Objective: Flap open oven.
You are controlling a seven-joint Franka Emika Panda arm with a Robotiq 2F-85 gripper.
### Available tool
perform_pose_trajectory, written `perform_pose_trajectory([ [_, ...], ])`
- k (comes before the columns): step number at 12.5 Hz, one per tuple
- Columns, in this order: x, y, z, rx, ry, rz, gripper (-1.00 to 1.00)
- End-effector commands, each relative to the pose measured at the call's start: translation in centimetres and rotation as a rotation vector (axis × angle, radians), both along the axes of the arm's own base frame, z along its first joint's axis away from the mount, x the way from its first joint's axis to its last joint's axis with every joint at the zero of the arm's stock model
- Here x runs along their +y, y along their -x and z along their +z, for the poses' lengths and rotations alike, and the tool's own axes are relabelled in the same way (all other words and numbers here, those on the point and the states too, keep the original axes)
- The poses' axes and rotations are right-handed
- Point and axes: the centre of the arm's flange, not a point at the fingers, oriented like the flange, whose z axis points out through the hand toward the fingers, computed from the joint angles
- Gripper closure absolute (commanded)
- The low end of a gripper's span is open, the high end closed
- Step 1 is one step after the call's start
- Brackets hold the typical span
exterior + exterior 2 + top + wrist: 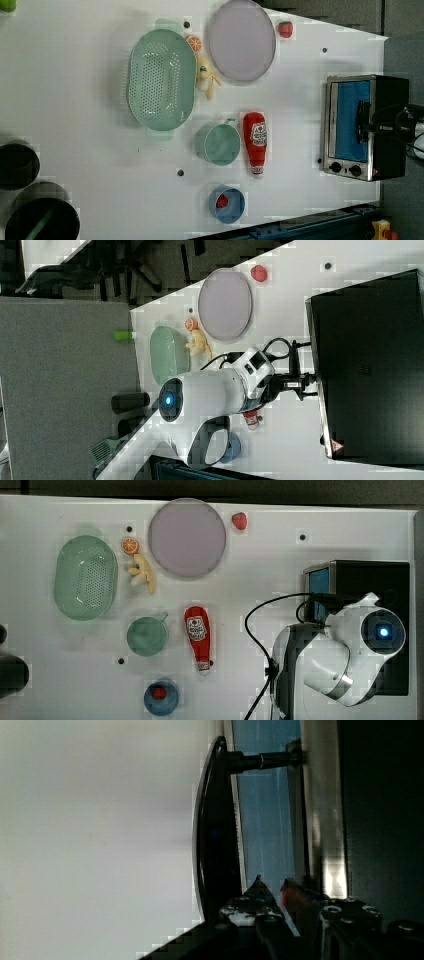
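The oven (367, 580) stands at the top view's right, a black box with a silver frame and a blue glass door (352, 120) that looks closed. My gripper (272, 887) is at the door's black bar handle (215, 845). Its fingertips (257, 887) stand a narrow way apart, open, beside the bar on its glass side, and blue glass shows through the gap. I cannot tell whether a finger touches the bar. In the right view the gripper (306, 383) presses up to the oven's front edge. The white arm (350, 645) hangs over the oven.
On the white table lie a ketchup bottle (199, 637), a green cup (146, 636), a blue bowl (160, 696) with a red item inside, a green colander (86, 577), a lilac plate (187, 537), a strawberry (239, 520), an orange slice (130, 545) and a banana (142, 572). A black cable (260, 630) loops beside the arm.
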Motion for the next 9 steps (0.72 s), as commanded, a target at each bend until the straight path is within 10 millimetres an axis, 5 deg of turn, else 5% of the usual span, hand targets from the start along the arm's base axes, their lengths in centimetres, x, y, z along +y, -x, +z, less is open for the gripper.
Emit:
perform_pose_trajectory([
  [1, 2.1, -1.5, 0.1, -0.008, 0.016, 0.088, 0.65],
  [9, 10.7, -3.4, -2.6, 0.09, 0.212, 0.13, 0.65],
])
